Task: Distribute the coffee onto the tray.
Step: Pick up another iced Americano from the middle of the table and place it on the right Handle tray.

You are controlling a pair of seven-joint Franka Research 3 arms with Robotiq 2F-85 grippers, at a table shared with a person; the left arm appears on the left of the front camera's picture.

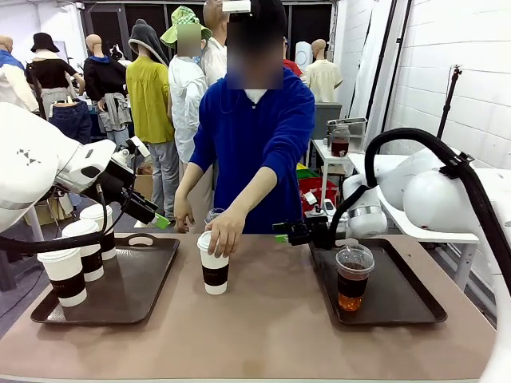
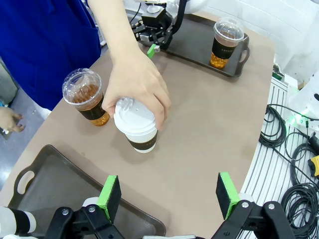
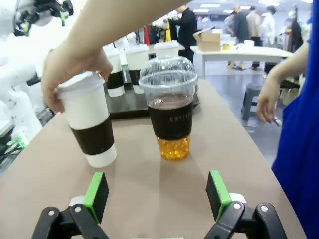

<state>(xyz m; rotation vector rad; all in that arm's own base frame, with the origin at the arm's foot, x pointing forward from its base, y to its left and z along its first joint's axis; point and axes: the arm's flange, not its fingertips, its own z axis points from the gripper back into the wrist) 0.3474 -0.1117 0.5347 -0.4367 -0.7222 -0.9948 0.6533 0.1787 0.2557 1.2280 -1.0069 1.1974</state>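
Making out only the rim of one clear plastic dome-lidded cup of dark drink in the front view, behind the person's hand and forearm. Seeing it whole in the left wrist view, standing upright on the brown tabletop just beside a tall white paper cup with a white lid and dark brown band. Finding that paper cup's lid partly covered by the hand, which is gripping it from above. Losing most of the left dark brown tray past the bottom edge of the left wrist view, with one cup on it cropped to a sliver in the corner. Catching the three white banded paper cups on that tray only in part from the right wrist view, behind the forearm and the dome lid. Reading no more than a few pale letters on the clear cups' dark sleeves.

Holding nothing in the left tool: spreading its green pads wide, hovering above the left tray's inner edge and the bare tabletop, touching nothing. Holding nothing in the right tool either: gaping just as wide, low over the tabletop, pointing at the two middle cups and staying apart from both. Seeing the second clear dome-lidded cup upright on the right dark tray, near its inner side, close by the right tool in the front view.
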